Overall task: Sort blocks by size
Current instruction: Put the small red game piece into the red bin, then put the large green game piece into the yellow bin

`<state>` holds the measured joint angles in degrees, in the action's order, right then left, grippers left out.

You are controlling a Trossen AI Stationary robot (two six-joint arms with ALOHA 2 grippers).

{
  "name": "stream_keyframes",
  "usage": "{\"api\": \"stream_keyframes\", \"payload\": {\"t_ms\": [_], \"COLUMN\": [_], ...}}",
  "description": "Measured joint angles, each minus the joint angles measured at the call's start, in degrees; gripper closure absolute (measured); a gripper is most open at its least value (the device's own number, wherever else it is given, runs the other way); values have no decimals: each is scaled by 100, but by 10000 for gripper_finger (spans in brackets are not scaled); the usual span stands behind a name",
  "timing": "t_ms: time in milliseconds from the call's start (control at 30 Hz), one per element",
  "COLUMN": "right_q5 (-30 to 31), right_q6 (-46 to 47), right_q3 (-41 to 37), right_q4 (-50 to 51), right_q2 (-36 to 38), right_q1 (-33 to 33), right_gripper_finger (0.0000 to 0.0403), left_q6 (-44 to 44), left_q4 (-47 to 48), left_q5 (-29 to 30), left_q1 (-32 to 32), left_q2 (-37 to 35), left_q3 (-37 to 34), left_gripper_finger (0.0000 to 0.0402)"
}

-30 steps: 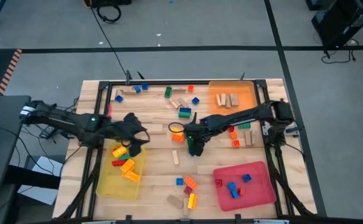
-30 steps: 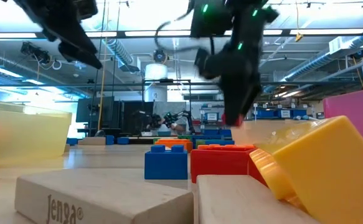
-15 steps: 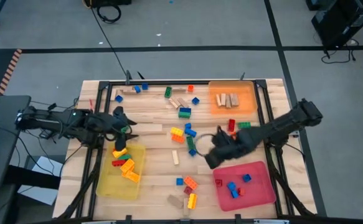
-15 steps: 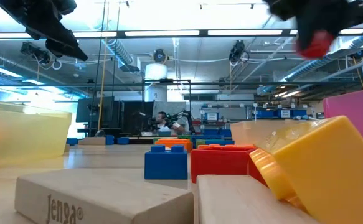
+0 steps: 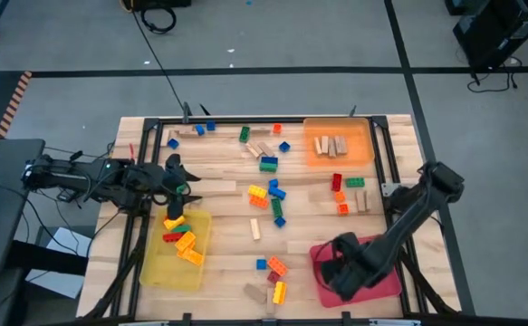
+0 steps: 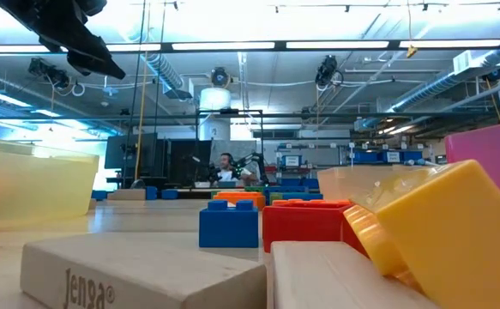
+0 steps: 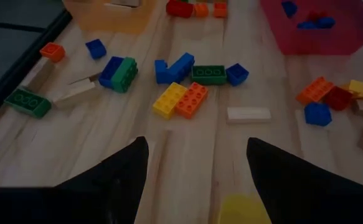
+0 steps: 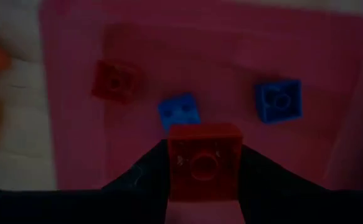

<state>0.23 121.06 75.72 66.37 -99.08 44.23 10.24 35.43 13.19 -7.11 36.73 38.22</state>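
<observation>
Swung from mid-worktop (image 5: 227, 186) across to the red tray (image 5: 386, 279): right gripper (image 8: 204, 186) now low over it, jaws clamped on a small red block (image 8: 205, 160); drop likely next. Small blocks already inside, a blue one (image 8: 179, 111) just ahead. Left gripper (image 7: 197, 165) parked beside the yellow tray (image 5: 159, 273), jaws wide, seemingly empty.

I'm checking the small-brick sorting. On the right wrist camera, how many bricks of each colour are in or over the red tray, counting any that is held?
Red bricks: 2, one lying in the tray and one held in the right gripper
Blue bricks: 2, both lying in the tray
Total: 4
</observation>
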Motion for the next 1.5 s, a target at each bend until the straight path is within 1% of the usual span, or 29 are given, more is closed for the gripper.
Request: {"api": "stream_keyframes", "payload": {"t_ms": [67,167,300,433,533,633,700,767,933,1033,1100,1200,1400,1500], "right_q5": [-11,-217,-176,-55,-91,-109,5,104,103,-73,-125,-125,-101,219], "right_q6": [50,47,11,-17,-13,51,65,71,71,67,61,53,47,-47], "right_q3": [0,0,-10,-234,-494,-531,-531,-531,-531,-523,-482,-396,-343,-343], "right_q4": [-68,-128,-346,-766,-1152,-1286,-1306,-1295,-1255,-1246,-1185,-1106,-888,-886], "right_q2": [-176,-402,-538,-507,-479,-446,-399,-356,-265,-215,-194,-108,226,458], "right_q1": [73,98,93,71,54,54,54,54,44,44,44,44,44,60], "right_gripper_finger": [251,251,251,251,251,251,246,218,119,84,74,76,105,123], "left_q6": [-113,-374,-739,-870,-866,-860,-856,-856,-856,-854,-854,-853,-811,-790], "left_q4": [-1,1,1,1,1,0,-1,-1,1,1,2,3,-16,-46], "left_q5": [0,2,29,44,137,295,328,330,331,343,343,364,491,492], "left_q1": [0,0,0,0,-2,0,0,0,0,0,0,0,0,0], "left_q2": [0,2,2,2,2,2,2,2,3,2,4,4,4,4], "left_q3": [0,0,0,0,0,0,0,0,0,0,0,0,0,0], "left_gripper_finger": [124,124,124,124,124,124,124,124,124,124,124,124,124,124]}}
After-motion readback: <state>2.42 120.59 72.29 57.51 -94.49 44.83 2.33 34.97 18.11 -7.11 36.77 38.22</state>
